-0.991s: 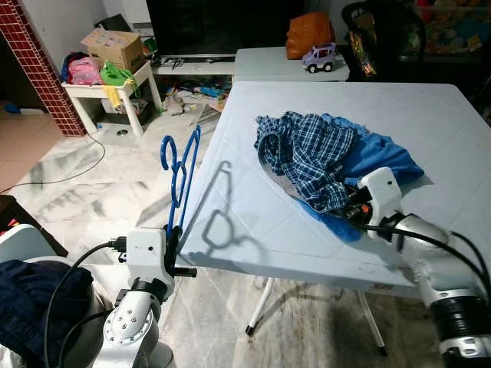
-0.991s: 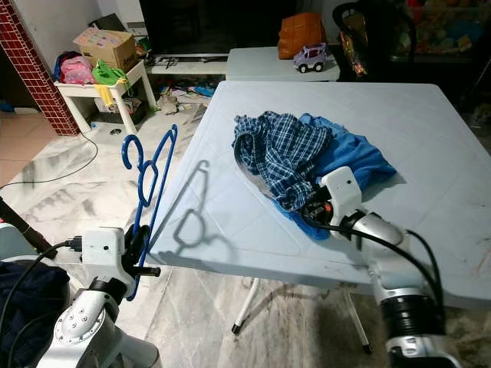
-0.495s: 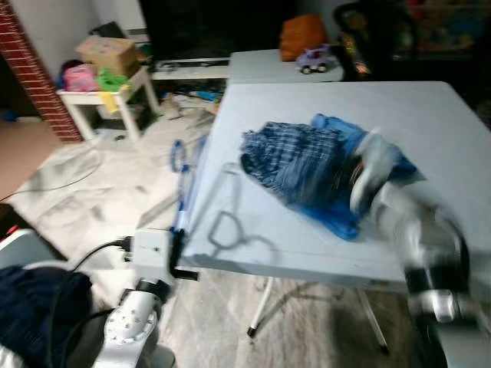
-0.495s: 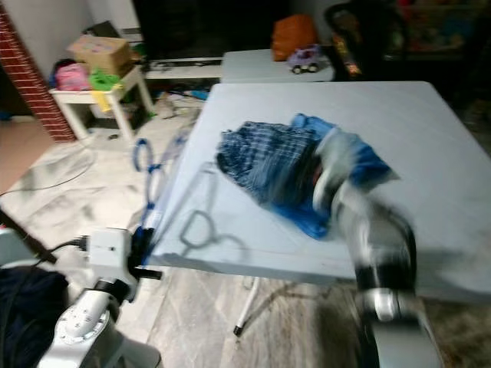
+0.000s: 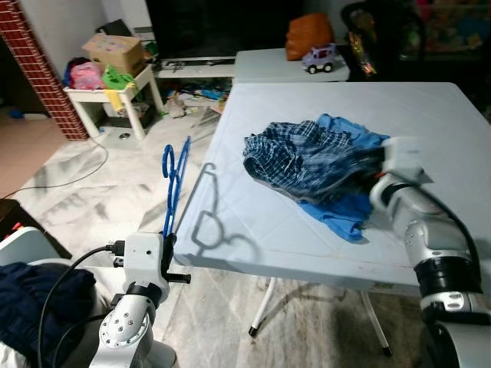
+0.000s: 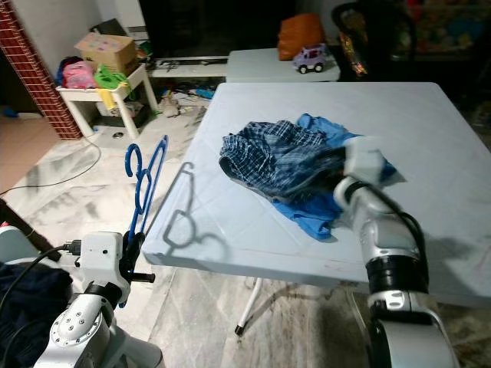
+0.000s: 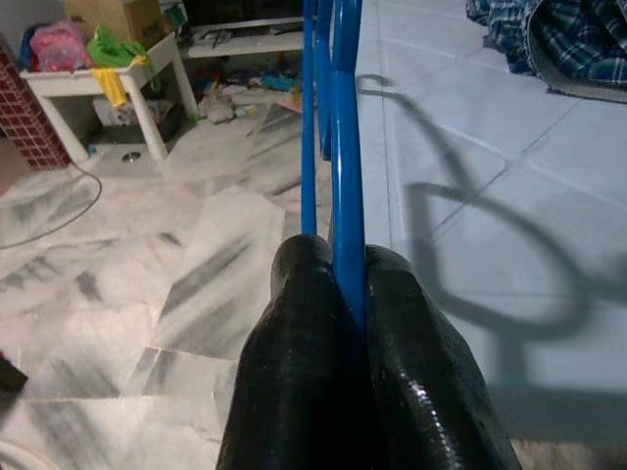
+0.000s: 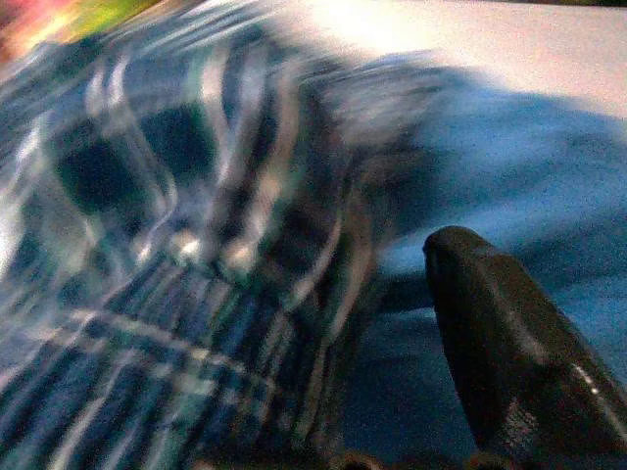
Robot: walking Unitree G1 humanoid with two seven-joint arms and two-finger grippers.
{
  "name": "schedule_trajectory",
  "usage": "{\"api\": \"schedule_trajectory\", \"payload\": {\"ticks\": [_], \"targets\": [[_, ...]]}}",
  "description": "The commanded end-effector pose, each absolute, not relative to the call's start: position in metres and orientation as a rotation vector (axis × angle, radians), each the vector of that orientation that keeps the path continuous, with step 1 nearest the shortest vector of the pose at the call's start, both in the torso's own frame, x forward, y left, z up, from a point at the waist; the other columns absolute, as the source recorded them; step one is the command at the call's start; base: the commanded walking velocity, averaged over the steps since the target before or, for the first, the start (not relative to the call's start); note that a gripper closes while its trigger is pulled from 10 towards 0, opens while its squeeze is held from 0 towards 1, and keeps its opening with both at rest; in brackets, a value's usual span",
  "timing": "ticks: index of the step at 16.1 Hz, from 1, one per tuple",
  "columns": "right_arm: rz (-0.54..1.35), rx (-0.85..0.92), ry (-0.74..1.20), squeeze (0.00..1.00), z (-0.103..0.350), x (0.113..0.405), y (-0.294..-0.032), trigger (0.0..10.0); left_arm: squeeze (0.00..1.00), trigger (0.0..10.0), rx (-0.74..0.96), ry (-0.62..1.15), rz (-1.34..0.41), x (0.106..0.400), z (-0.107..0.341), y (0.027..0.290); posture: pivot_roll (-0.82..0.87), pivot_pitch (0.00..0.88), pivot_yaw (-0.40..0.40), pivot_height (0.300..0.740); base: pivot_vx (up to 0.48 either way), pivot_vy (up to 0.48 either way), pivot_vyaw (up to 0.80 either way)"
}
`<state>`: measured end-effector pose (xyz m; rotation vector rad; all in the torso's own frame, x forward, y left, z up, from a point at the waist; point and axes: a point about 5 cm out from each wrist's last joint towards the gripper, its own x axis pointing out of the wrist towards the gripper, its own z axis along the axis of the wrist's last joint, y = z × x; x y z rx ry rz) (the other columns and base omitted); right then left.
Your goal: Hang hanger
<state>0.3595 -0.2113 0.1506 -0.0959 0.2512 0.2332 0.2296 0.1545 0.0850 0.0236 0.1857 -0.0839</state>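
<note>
My left pincer (image 7: 338, 294) is clamped on the blue hanger (image 5: 173, 188), upright just off the bench (image 5: 253, 230) edge. My right pincer (image 5: 376, 165) is buried in the plaid shirt (image 5: 303, 157) mid-bench; can't tell its grip. Nothing's hung yet, and shirt & hanger are apart.

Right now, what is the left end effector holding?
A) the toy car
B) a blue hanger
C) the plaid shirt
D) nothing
B: in the left wrist view the left end effector has its two black fingers pinched on the blue hanger, which stands upright beside the table edge.
</note>
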Motion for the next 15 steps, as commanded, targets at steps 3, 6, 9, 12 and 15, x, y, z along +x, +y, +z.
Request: {"api": "schedule_trajectory", "payload": {"ticks": [3,6,9,12,15], "targets": [[0.501,-0.192,0.322,1.0,0.147,0.345,-0.206,10.0,0.0,10.0,0.029,0.228,-0.12,0.228,0.078,0.151,-0.04,0.0,0.05,0.74,0.0,0.0,0.0],[0.67,-0.372,0.356,1.0,0.153,0.334,-0.219,10.0,0.0,10.0,0.037,0.248,-0.137,0.226,0.076,0.15,-0.04,0.0,0.05,0.74,0.0,0.0,0.0],[0.842,-0.514,0.372,1.0,0.16,0.319,-0.228,10.0,0.0,10.0,0.043,0.256,-0.142,0.225,0.075,0.152,-0.04,0.0,0.052,0.74,0.0,0.0,0.0],[0.949,-0.47,0.405,1.0,0.157,0.312,-0.221,10.0,0.0,10.0,0.046,0.262,-0.15,0.226,0.074,0.151,-0.04,0.0,0.056,0.74,0.0,0.0,0.0],[0.988,-0.236,0.26,1.0,0.161,0.327,-0.178,10.0,0.0,10.0,0.047,0.261,-0.164,0.229,0.074,0.148,-0.05,0.0,0.053,0.74,0.0,0.0,0.0]]}}
